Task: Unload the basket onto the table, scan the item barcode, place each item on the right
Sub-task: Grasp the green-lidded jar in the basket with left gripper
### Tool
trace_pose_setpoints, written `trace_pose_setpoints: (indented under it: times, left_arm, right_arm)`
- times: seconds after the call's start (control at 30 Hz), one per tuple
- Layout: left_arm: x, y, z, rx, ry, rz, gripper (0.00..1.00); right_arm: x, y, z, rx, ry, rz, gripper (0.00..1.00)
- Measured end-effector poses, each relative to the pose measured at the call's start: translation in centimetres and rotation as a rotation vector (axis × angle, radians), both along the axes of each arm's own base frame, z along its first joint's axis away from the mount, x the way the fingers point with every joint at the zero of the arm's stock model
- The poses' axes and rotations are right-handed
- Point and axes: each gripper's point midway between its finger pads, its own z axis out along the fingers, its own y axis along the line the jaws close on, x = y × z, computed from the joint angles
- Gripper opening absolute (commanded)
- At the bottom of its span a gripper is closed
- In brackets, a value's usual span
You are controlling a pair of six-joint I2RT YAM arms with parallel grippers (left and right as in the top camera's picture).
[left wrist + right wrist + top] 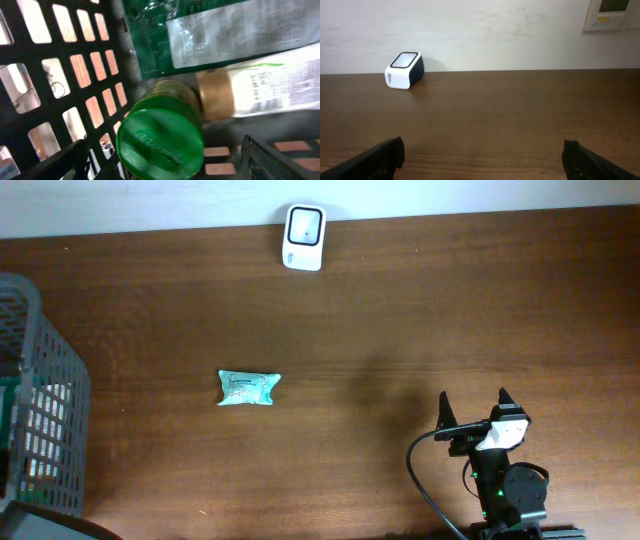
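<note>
Jaws wide on left gripper [164, 146] inside grey plastic lattice basket [30, 320], round green plastic lid [160, 137] between them; right gripper [482, 146] equally spread.

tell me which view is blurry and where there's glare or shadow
Left wrist view: too close, so the green cap and basket bars are soft, with glare on the green packet foil. Overhead view: sharp, evenly lit, a faint shadow on the table beyond the right claw. Right wrist view: scanner crisp, claw fingers dark at the bottom edge.
</note>
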Motion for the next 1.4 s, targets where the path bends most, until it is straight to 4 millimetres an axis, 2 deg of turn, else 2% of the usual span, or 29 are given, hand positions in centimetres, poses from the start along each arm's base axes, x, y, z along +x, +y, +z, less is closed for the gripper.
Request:
trace_pose_setpoints:
  times: [0.33,0.37,0.4,0.5,0.6,0.73,0.87,0.97,1.1,1.13,1.17,1.2,1.27,1.33,1.4]
  left_arm:
    - [-0.7,-0.3,-3.1,0.005,0.028,0.002,0.86]
    - [-0.8,-0.4,-3.5,0.003,0.029,-0.001,0.84]
    - [-0.9,-0.5,-3.9,0.001,0.031,-0.001,0.69]
    - [-1.2,-0.8,-4.6,-0.006,0.044,-0.003,0.52]
    - [-1.1,-0.7,-4.4,0.006,0.035,-0.001,0.44]
    - [-0.3,-0.7,-3.7,-0.015,-0.006,-0.004,0.42]
    - [2.8,0.8,1.1,0.002,-0.145,-0.017,0.41]
    - [5.4,2.7,7.5,0.099,-0.272,-0.043,0.41]
    - [9.3,2.6,15.7,0.243,-0.394,-0.144,0.40]
    - [11.2,1.9,18.5,0.296,-0.448,-0.200,0.40]
    - [12.8,0.8,20.6,0.327,-0.490,-0.255,0.40]
    - [13.7,-0.1,21.7,0.342,-0.511,-0.288,0.39]
    - [17.2,-3.8,25.2,0.383,-0.598,-0.423,0.39]
    - [19.7,-7.5,27.0,0.386,-0.655,-0.537,0.39]
    - [21.7,-11.7,27.9,0.367,-0.698,-0.653,0.39]
  right_arm:
    - [0.0,-0.1,0.0,0.000,0.000,-0.003,0.98]
    - [0.0,-0.1,0.0,-0.001,0.000,-0.003,0.98]
    - [0.0,-0.1,0.0,0.000,0.000,-0.003,0.98]
    - [0.0,-0.1,0.0,0.001,0.000,-0.003,0.98]
    - [0.0,-0.1,0.0,-0.001,0.000,-0.003,0.98]
    - [0.0,-0.1,0.0,0.000,0.000,-0.004,0.98]
    - [0.0,-0.1,0.0,-0.001,0.000,-0.004,0.98]
    - [0.0,-0.1,0.0,-0.001,0.000,-0.004,0.98]
    - [0.0,-0.1,0.0,0.000,0.000,-0.006,0.98]
    - [0.0,-0.1,0.0,0.000,0.000,-0.007,0.98]
    - [0.0,-0.1,0.0,-0.001,0.000,-0.007,0.98]
    - [0.0,-0.1,0.0,-0.001,0.000,-0.007,0.98]
    - [0.0,-0.1,0.0,0.000,0.000,-0.007,0.99]
    - [0.0,-0.1,0.0,0.000,0.000,-0.007,0.98]
    - [0.0,-0.1,0.0,0.000,0.000,-0.007,0.98]
